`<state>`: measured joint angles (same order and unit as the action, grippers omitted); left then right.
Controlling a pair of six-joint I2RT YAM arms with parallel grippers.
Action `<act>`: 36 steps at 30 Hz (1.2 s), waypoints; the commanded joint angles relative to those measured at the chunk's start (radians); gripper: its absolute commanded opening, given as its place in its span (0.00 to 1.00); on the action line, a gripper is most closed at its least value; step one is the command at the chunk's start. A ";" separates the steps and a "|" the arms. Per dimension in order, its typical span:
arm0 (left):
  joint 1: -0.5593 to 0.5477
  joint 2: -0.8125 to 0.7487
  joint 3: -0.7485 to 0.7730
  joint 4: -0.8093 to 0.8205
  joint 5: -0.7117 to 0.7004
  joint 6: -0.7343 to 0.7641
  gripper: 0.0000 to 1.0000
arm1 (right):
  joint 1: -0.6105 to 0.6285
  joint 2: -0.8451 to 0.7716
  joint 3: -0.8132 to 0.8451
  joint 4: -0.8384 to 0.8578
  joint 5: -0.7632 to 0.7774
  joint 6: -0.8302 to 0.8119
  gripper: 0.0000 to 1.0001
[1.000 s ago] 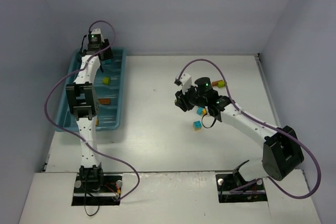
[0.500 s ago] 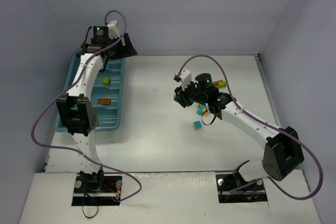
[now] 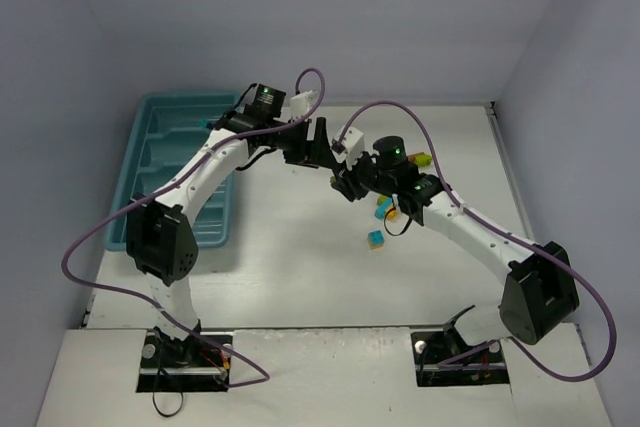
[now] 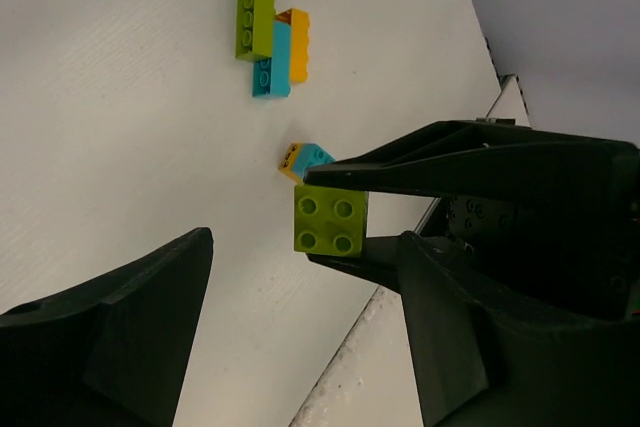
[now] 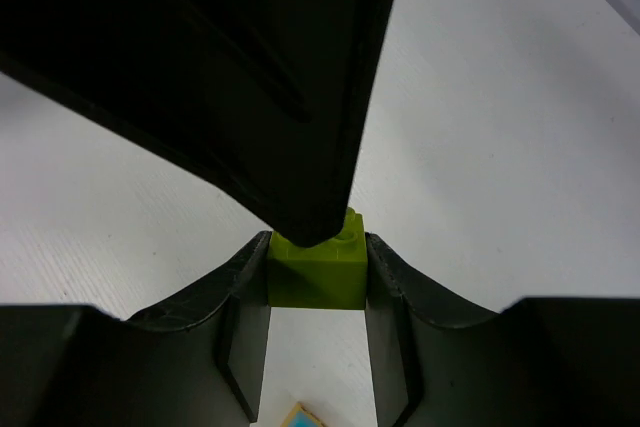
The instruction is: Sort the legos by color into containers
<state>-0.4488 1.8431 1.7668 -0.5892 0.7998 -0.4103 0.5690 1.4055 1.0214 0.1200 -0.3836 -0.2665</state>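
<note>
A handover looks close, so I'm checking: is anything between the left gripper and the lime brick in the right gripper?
Nothing visible. The lime brick sits clamped in the right gripper, studs facing the open left gripper; one left finger hangs close over them.

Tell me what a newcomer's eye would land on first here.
In the middle of the scene the right gripper clamps a lime green brick, and the left gripper hangs open right beside it. Next comes the teal tray at the far left, then a lime, cyan and orange cluster of bricks loose on the table.
</note>
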 commanded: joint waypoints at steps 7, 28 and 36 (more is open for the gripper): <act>-0.033 -0.039 0.008 -0.043 0.030 0.077 0.68 | -0.003 -0.033 0.028 0.052 -0.026 -0.004 0.05; -0.105 0.028 -0.001 -0.034 0.004 0.030 0.57 | 0.000 -0.057 0.002 0.052 -0.015 -0.002 0.06; -0.116 0.051 -0.006 -0.005 0.024 -0.015 0.44 | 0.000 -0.057 0.002 0.055 -0.009 -0.005 0.06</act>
<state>-0.5407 1.9125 1.7554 -0.6147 0.7959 -0.4110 0.5709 1.3975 1.0058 0.0830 -0.4084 -0.2661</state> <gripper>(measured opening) 0.460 0.338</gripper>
